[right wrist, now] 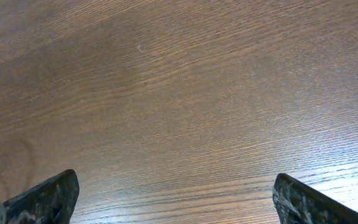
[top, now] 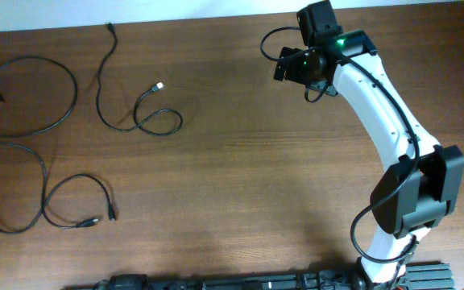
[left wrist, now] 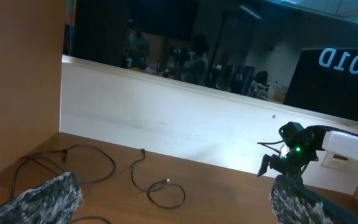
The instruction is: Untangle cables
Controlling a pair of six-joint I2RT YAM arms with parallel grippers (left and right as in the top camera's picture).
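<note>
Three thin black cables lie spread apart on the left of the wooden table. One forms a big loop at the far left (top: pixel 75 89). One runs from the back edge into a small loop (top: pixel 98 101) and ends in a silver-white tip (top: pixel 159 86). One snakes along the lower left (top: pixel 45 173). The left wrist view shows the tipped cable (left wrist: pixel 183 196) and the big loop (left wrist: pixel 114 165) ahead of my left gripper (left wrist: pixel 176 208), which is open and empty. My right gripper (top: pixel 287 64) is open and empty over bare wood (right wrist: pixel 179 211) at the back, far from the cables.
My right arm's white links (top: pixel 385 113) stretch from its base (top: pixel 393 250) at the front right up to the back edge. A black rail (top: pixel 256 282) runs along the table's front edge. A white wall (left wrist: pixel 166 118) stands behind the table.
</note>
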